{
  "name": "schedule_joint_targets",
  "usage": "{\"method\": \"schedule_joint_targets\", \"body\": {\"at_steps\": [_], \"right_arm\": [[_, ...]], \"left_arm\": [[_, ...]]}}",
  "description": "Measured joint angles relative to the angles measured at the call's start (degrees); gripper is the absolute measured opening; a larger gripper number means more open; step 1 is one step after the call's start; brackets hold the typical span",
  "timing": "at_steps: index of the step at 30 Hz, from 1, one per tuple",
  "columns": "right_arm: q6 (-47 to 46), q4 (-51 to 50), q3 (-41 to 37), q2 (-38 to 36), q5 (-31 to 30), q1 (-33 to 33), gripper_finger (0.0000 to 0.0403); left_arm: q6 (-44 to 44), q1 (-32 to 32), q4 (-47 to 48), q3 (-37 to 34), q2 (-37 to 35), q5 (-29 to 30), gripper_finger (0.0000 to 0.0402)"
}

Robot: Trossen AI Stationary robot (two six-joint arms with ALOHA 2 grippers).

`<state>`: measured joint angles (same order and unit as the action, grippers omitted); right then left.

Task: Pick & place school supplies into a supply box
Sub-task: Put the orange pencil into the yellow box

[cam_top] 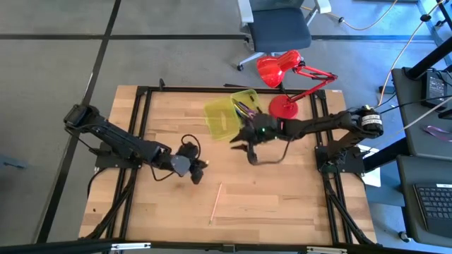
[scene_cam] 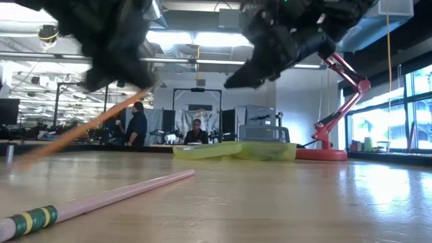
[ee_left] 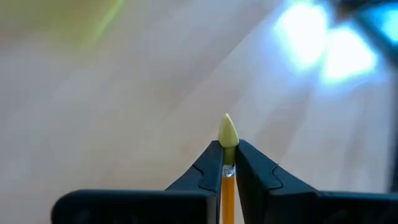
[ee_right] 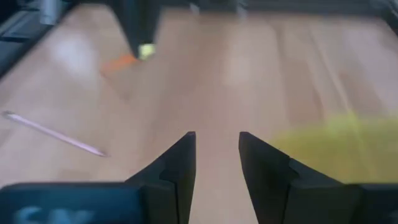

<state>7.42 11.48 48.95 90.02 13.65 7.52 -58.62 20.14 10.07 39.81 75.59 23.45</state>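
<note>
My left gripper hovers over the middle of the table, shut on an orange pencil with a pale yellow-green eraser cap. My right gripper is open and empty, just on the near side of the supply box. The box is translucent yellow-green and lies open at the table's far side with several pens inside. A pale pink pencil lies flat on the table toward the near edge. It also shows in the low view and the right wrist view. No scissors are in sight. My left gripper pinches the orange pencil between its two fingers close to the eraser end. The cap sticks out just past the fingertips. The pencil slants down from the gripper toward the table's left in the low view. Whether its lower end touches the wood, I cannot tell.
A red desk lamp stands at the far right corner, its base beside the box. An office chair sits beyond the far edge. People are in the room behind. Bare wood lies between the grippers and the near edge.
</note>
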Motion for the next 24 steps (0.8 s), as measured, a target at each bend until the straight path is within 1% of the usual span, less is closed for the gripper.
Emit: {"method": "schedule_joint_targets", "body": {"at_steps": [3,6,10,12,15,18,21,24], "right_arm": [[0.9,2.0,0.0,0.0,0.0,-3.2,0.0127],[2.0,2.3,0.0,0.0,0.6,-5.9,0.0127],[2.1,2.5,0.0,0.0,6.4,-8.0,0.0127],[1.8,2.9,0.0,0.0,8.1,-8.8,0.0128],[0.4,6.1,0.0,0.1,8.4,-10.0,0.0141],[0.3,9.1,0.0,0.4,8.4,-11.0,0.0167],[1.7,12.0,0.0,0.4,8.5,-11.7,0.0192],[1.7,14.6,0.0,0.4,8.5,-12.4,0.0207]], "left_arm": [[11.4,0.0,-11.0,0.0,0.0,3.5,0.0019],[21.2,0.0,-20.3,0.1,0.3,4.8,0.002],[30.9,-0.1,-28.9,0.1,0.3,5.4,0.002],[35.2,-0.1,-32.7,0.1,0.3,5.4,0.002],[40.8,-0.1,-37.3,0.2,0.3,5.5,0.002],[45.1,-0.1,-40.7,0.2,0.3,5.5,0.002],[47.8,-0.1,-42.7,0.2,0.3,5.5,0.002],[49.2,-0.1,-43.8,0.2,0.3,5.5,0.002]]}}
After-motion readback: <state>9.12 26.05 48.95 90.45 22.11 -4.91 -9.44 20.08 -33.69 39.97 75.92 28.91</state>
